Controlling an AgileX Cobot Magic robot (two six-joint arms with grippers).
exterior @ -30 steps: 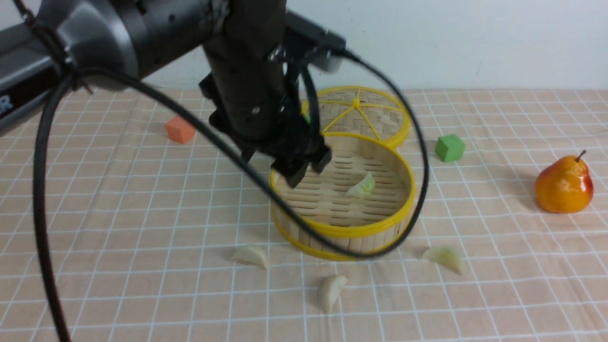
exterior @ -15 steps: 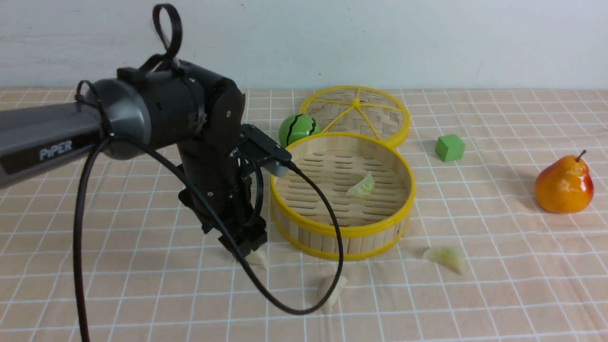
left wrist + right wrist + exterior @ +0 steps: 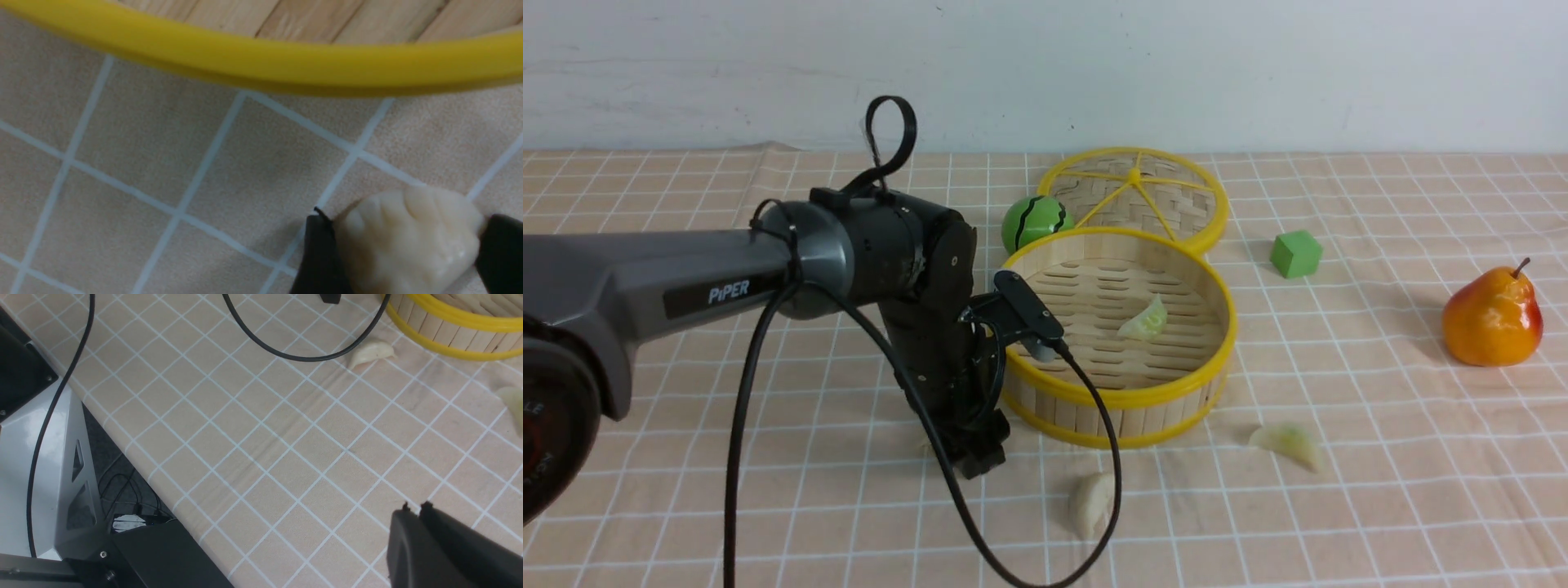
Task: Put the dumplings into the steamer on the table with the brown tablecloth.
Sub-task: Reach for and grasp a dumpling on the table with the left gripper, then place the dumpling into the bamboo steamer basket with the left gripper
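The steamer (image 3: 1112, 399) stands mid-table on the brown tablecloth (image 3: 1380, 490), with one greenish dumpling (image 3: 1145, 320) on its slat floor. Just outside the steamer's yellow rim (image 3: 286, 69), my left gripper (image 3: 980, 457) is down on the cloth. Its two fingers press on either side of a cream dumpling (image 3: 408, 241), which the arm hides in the front view. Another cream dumpling (image 3: 1093, 502) and a greenish one (image 3: 1288, 443) lie on the cloth in front of the steamer. My right gripper (image 3: 414, 506) hovers shut and empty over bare cloth near the table's front.
The flat woven lid (image 3: 1135, 192) lies behind the steamer, a green striped ball (image 3: 1034, 222) beside it. A green cube (image 3: 1295, 253) and a pear (image 3: 1492, 318) sit to the right. The left arm's cable (image 3: 1045, 563) loops over the cloth. The table's front edge (image 3: 122, 445) borders the robot base.
My left arm swung from over the steamer down to the cloth at its front left, and its fingers have closed in on the cream dumpling there.
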